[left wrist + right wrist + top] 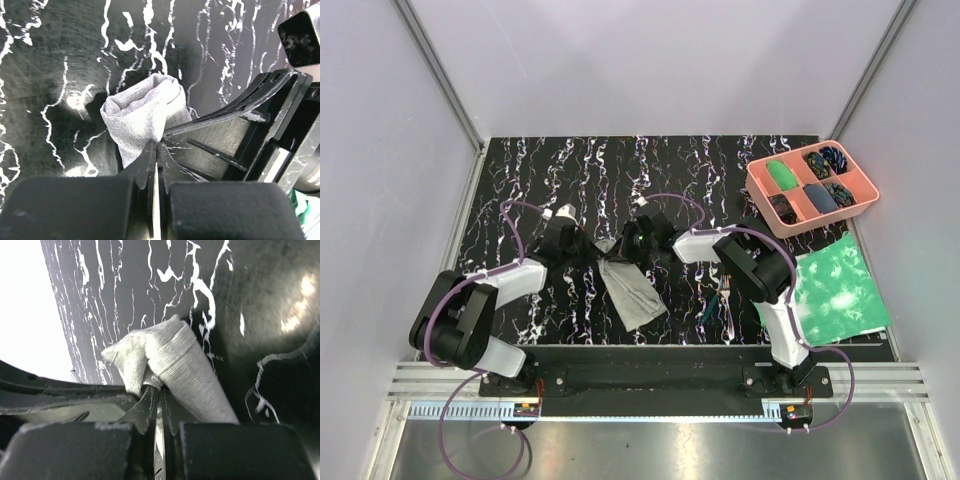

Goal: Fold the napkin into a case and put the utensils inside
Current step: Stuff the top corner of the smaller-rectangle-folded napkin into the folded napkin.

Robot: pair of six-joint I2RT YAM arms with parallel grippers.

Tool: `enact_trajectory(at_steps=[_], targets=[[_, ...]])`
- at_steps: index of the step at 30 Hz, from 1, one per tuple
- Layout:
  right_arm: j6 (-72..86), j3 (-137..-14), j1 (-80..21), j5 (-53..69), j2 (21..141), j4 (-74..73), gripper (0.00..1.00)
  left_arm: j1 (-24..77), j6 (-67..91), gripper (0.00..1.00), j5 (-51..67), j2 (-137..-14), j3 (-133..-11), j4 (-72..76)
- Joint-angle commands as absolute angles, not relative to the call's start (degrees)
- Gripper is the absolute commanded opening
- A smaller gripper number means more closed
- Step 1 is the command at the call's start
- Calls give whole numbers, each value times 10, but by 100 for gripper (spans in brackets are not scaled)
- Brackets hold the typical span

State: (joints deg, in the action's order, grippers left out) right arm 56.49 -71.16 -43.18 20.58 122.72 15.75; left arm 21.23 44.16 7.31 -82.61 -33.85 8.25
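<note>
The grey napkin [632,292] lies as a narrow folded strip on the black marbled mat, its far end raised between the two grippers. My left gripper [590,254] is shut on that end from the left; in the left wrist view its tips [157,145] pinch a bunched fold of the napkin [142,117]. My right gripper [625,250] holds the same end from the right, and its tips [159,388] are shut on the cloth [182,365]. The two grippers almost touch. The utensils [725,295] lie on the mat beside the right arm.
A pink compartmented tray [858,203] with dark and green items stands at the back right. A green-and-white mottled sheet [840,290] lies at the right edge. Grey walls enclose the mat on three sides.
</note>
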Motion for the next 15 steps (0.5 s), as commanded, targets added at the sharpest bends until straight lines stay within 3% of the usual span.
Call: enact_trajectory(at_steps=[1, 3, 8, 11, 12, 15], targets=[[545, -762, -439, 251, 1254, 188, 5, 203, 432, 0, 103, -825, -358, 90], [513, -791, -439, 262, 1272, 148, 12, 199, 423, 0, 110, -823, -358, 84], [469, -821, -437, 272, 1281, 113, 18, 197, 427, 0, 112, -829, -358, 79], [442, -819, -436, 267, 1255, 72, 30, 196, 428, 0, 112, -823, -359, 78], [436, -816, -437, 257, 1234, 64, 39, 196, 428, 0, 107, -815, -358, 70], [417, -813, -428, 258, 1208, 23, 45, 195, 427, 0, 93, -792, -350, 65]])
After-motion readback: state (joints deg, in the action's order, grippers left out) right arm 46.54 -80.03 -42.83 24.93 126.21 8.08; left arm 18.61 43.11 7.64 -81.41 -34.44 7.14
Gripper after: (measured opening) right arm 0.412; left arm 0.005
